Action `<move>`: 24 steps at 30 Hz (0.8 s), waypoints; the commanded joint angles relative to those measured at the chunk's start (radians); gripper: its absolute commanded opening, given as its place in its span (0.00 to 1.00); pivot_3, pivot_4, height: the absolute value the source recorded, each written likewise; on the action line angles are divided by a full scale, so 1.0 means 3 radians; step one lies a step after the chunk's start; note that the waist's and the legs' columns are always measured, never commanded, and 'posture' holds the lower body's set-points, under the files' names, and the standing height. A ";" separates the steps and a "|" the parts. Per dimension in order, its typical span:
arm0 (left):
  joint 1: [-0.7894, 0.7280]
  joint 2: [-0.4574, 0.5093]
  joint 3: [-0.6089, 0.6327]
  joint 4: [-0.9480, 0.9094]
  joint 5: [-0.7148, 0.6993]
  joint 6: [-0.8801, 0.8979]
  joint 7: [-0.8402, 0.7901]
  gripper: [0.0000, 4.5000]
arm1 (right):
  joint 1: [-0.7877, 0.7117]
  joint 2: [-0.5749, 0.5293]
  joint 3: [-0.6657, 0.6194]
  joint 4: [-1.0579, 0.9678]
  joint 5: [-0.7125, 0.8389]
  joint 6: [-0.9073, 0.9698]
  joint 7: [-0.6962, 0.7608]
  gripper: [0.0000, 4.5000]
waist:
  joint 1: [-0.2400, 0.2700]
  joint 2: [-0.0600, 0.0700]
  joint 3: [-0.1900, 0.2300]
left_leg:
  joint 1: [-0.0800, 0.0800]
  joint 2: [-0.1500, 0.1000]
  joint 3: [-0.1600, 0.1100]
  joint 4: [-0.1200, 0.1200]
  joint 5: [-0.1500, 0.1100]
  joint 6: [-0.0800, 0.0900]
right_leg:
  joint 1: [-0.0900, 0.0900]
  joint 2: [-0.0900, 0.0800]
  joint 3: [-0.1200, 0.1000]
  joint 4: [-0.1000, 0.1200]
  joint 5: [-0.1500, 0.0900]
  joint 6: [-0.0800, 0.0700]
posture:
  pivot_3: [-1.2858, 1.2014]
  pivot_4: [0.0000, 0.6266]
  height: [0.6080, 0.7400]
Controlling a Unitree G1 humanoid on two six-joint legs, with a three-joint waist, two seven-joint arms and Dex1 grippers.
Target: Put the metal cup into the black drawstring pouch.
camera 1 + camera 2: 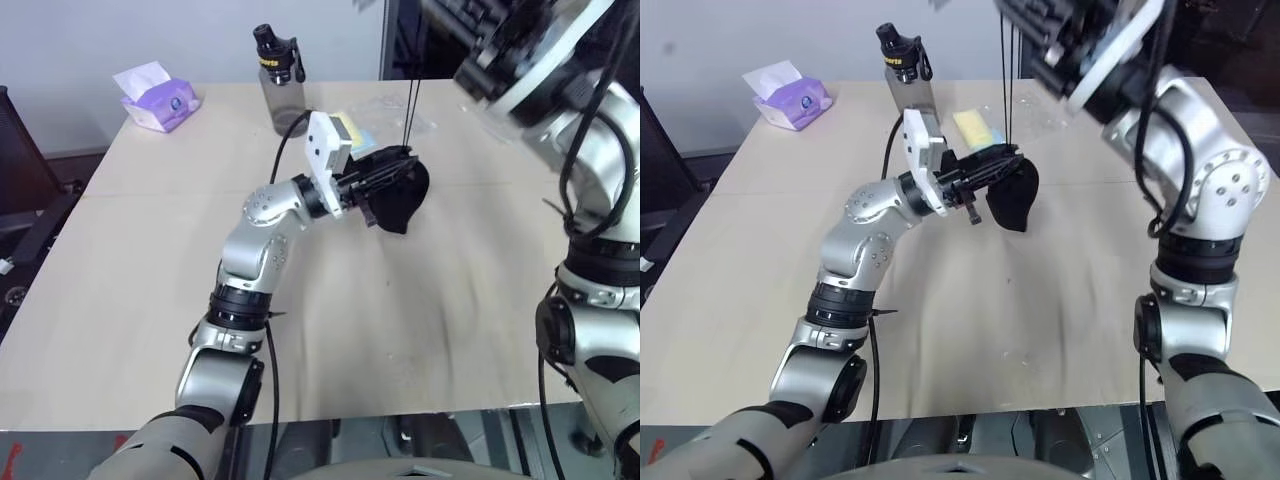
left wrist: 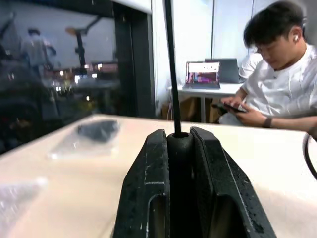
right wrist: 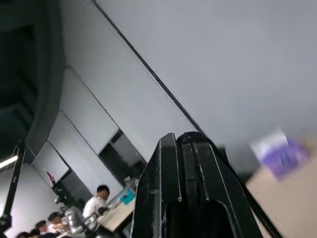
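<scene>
Pouch: the black drawstring pouch [image 1: 1014,196] hangs just above the counter [image 1: 970,310] at upper centre of the frame, bulging at its lower end.
Cords: two thin black cords [image 1: 1007,70] run taut and near vertical from the pouch mouth up to the top of the frame.
Left claw [image 1: 992,165]: pressed together on the pouch's gathered neck; in the left wrist view a cord rises from between its fingers [image 2: 151,183].
Right claw [image 3: 184,148]: raised at the upper right, pressed together on the cords.
Cup: the metal cup cannot be seen; the bulge suggests it is inside.
Progress: judged nearly done, with the mouth being cinched; setting down remains.
Axis: pouch's long axis is near vertical, mouth at top, bottom below.
</scene>
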 commanded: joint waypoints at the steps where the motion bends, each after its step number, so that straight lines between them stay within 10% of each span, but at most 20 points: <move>1: 0.0048 0.0010 -0.0023 0.0056 0.0075 -0.0036 0.0015 0.02 | -0.0218 0.0063 -0.0226 -0.0034 -0.0126 -0.0226 0.0335 0.00 | 0.0001 0.0000 0.0000 | 0.0000 0.0001 0.0000 0.0000 0.0000 0.0000 | 0.0000 0.0000 0.0000 0.0000 0.0000 0.0000 | 0.52 0.24 1.00; 3: 0.0071 -0.0007 0.0016 0.0049 0.0017 -0.0048 -0.0017 0.02 | -0.0222 0.0106 -0.0263 -0.0007 -0.0113 -0.0254 0.0349 0.00 | 0.0003 0.0000 0.0000 | 0.0000 0.0006 0.0002 0.0000 0.0000 0.0000 | 0.0000 -0.0001 0.0002 0.0000 0.0000 0.0000 | 0.52 0.24 1.00; 12: 0.0155 -0.0056 0.0316 -0.0161 -0.0208 0.0001 0.0211 0.97 | 0.0416 -0.0070 0.0037 -0.0068 -0.0559 0.0226 0.0545 0.00 | 0.0019 0.0000 0.0000 | -0.0002 0.0009 0.0002 0.0000 0.0000 0.0000 | -0.0002 -0.0002 0.0003 0.0000 0.0000 0.0000 | 0.52 0.24 1.00; 15: 0.0210 0.0094 0.0545 -0.0410 -0.0464 0.0233 0.0236 1.00 | 0.0743 -0.0289 0.0167 -0.0304 -0.0723 0.0478 0.0805 0.00 | 0.0013 0.0000 0.0000 | -0.0004 0.0009 0.0004 0.0000 0.0000 0.0000 | -0.0004 -0.0002 0.0004 -0.0001 0.0000 0.0000 | 0.52 0.24 1.00; 22: 0.0797 0.0729 0.1252 -0.0733 -0.1303 0.1246 0.0418 1.00 | 0.2002 -0.1388 0.0461 -0.0981 -0.2103 0.0200 0.2368 0.62 | 0.0011 0.0002 -0.0001 | -0.0008 0.0015 0.0007 -0.0004 -0.0002 0.0002 | -0.0010 -0.0001 0.0000 -0.0003 -0.0001 0.0002 | 0.52 0.24 1.00; 24: 0.1327 0.0981 0.1104 -0.0779 -0.0969 0.1098 0.0222 1.00 | 0.2504 -0.1759 0.0584 -0.0907 -0.2610 -0.0187 0.3089 0.62 | 0.0009 0.0005 -0.0003 | -0.0003 0.0014 0.0013 -0.0004 -0.0003 0.0002 | -0.0006 -0.0001 0.0003 -0.0007 -0.0001 0.0002 | 0.52 0.24 1.00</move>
